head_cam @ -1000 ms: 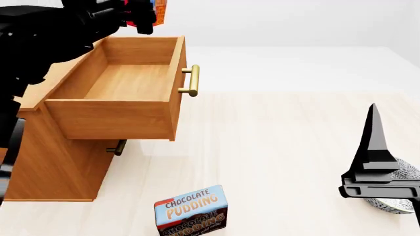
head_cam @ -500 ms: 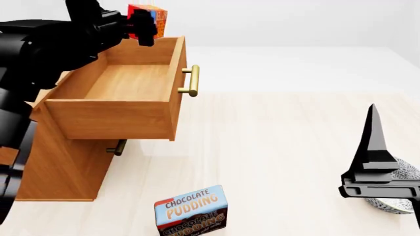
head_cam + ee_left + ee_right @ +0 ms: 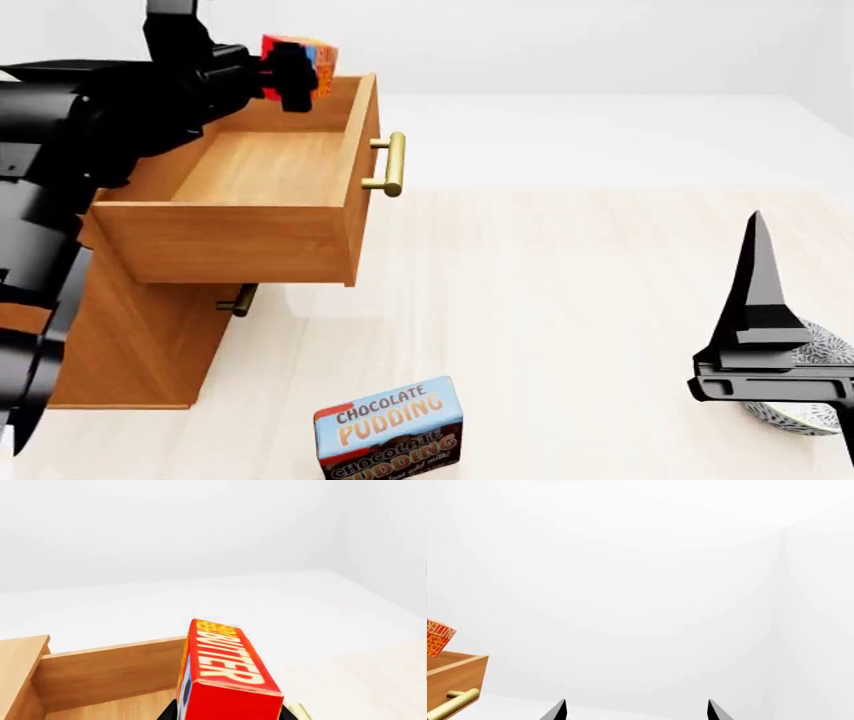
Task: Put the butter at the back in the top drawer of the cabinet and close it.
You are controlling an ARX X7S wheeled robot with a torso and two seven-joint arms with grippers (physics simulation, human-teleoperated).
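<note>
1. While the top drawer (image 3: 254, 175) stands pulled fully out of the cabinet (image 3: 127, 340), the left gripper (image 3: 284, 75) holds the butter (image 3: 304, 55) above the drawer's far back corner, jaws closed on the box.
2. Butter is off the drawer floor, raised near the rim of the drawer's far wall, tilted; left wrist view shows its red top with "BUTTER" lettering (image 3: 223, 672) above the drawer's wooden wall (image 3: 110, 672).
3. Drawer interior is bare wood; brass bar handle (image 3: 390, 165) on its front faces right in head view.
4. A lower drawer handle (image 3: 243, 300) peeks out under the open drawer.
5. Right gripper (image 3: 763, 330) hangs well apart from the cabinet, at the head view's right, over the desk (image 3: 561, 300); right wrist view shows two fingertips (image 3: 557, 711) set wide apart, nothing between them.
6. Chocolate pudding box (image 3: 388, 428) stands on the desk near the front, apart from the cabinet.
7. A patterned bowl (image 3: 807, 400) is partly hidden behind the right gripper.
8. Right wrist view also catches the butter (image 3: 439, 636) above the drawer corner.
</note>
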